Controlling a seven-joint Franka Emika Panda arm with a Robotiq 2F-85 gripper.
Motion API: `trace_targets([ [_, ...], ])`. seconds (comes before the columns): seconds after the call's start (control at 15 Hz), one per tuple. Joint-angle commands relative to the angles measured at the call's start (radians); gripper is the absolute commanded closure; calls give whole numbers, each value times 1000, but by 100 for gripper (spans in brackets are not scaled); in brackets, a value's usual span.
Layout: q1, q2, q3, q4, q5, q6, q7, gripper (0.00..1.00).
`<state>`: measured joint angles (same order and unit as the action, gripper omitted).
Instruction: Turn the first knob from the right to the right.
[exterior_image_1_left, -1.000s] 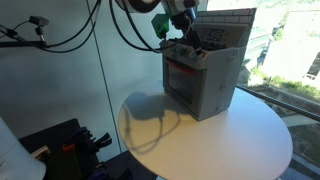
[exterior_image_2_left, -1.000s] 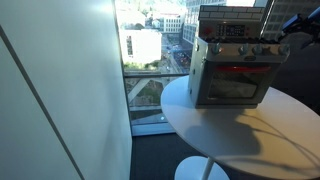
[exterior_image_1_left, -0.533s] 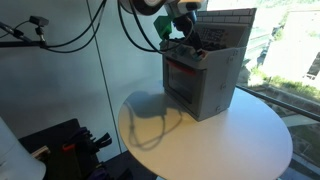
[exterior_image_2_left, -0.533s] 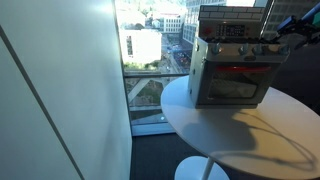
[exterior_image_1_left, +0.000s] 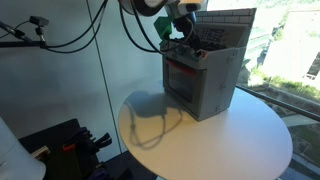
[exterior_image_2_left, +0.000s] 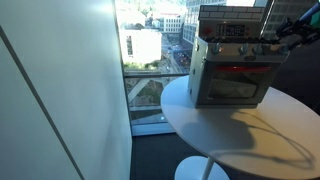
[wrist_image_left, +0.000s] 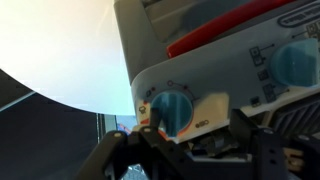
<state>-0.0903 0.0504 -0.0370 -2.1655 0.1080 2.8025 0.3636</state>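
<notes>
A toy oven (exterior_image_1_left: 205, 70) stands on a round white table (exterior_image_1_left: 230, 135); it also shows in the other exterior view (exterior_image_2_left: 232, 65). Its front panel carries blue knobs. In the wrist view one blue knob (wrist_image_left: 175, 108) is close in front of my gripper (wrist_image_left: 190, 150), and a second knob (wrist_image_left: 296, 62) sits further right. My gripper's two dark fingers are spread apart just below the near knob, not closed on it. In both exterior views the gripper (exterior_image_1_left: 185, 35) (exterior_image_2_left: 276, 40) is at the oven's upper panel corner.
The table (exterior_image_2_left: 240, 125) stands by a large window with buildings far below. Black cables (exterior_image_1_left: 70, 35) hang behind the arm. Dark equipment (exterior_image_1_left: 70, 145) sits on the floor beside the table.
The gripper has shifted only slightly at the oven's knob panel. The oven has not moved.
</notes>
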Motion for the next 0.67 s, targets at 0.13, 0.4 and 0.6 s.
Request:
trace_targets([
  [0.13, 7, 6, -24, 24, 21, -7, -24, 74],
  [0.4, 6, 4, -37, 21, 13, -7, -7, 90],
  [0.6, 5, 2, -41, 21, 13, -10, 2, 94],
])
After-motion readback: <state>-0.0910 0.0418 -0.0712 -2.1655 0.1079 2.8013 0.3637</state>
